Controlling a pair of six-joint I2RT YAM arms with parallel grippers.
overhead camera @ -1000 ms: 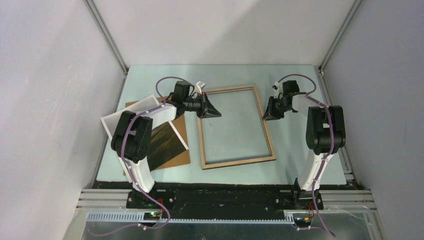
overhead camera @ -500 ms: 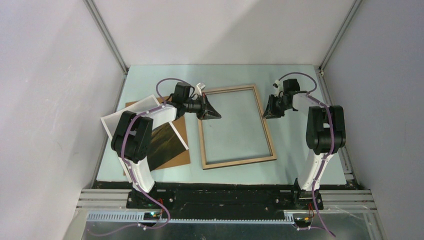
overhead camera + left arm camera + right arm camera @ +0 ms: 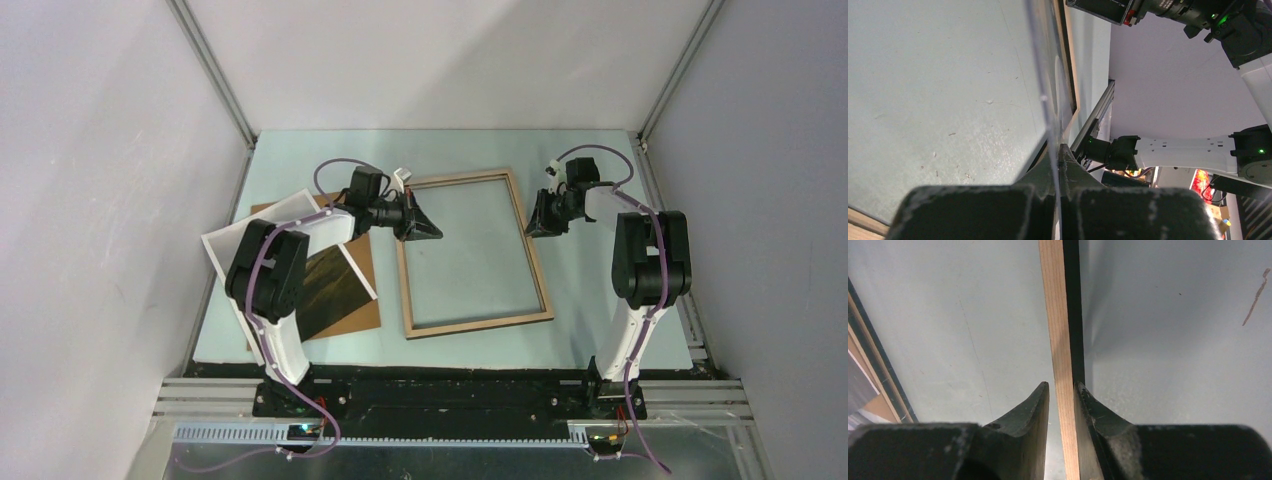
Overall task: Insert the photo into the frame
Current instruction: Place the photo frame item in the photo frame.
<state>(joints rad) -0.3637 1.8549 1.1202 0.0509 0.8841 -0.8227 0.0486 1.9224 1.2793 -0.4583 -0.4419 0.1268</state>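
Frame (image 3: 478, 321) flat: outstretched left pincer (image 3: 1058, 150) clamps its pane (image 3: 1045, 75), right pincer (image 3: 1062, 390) straddles its right rail, slightly open.

A brown backing panel (image 3: 362, 312) lies on the pale table (image 3: 585, 295).

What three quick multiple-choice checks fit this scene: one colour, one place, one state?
1. The thin rectangular picture frame has which face up? A) black; B) white; C) light wood.
2. The dark mountain-print photo sheet lies: A) inside the frame; B) on the brown hardboard panel, left of the frame; C) right of the frame.
3. The left hand is: A) open; B) shut on the clear pane; C) shut on the photo.
Key: 1 C, wood rails face the top camera; 2 B, it shows beneath the left arm; 3 B, the pane's edge sits pinched in it.
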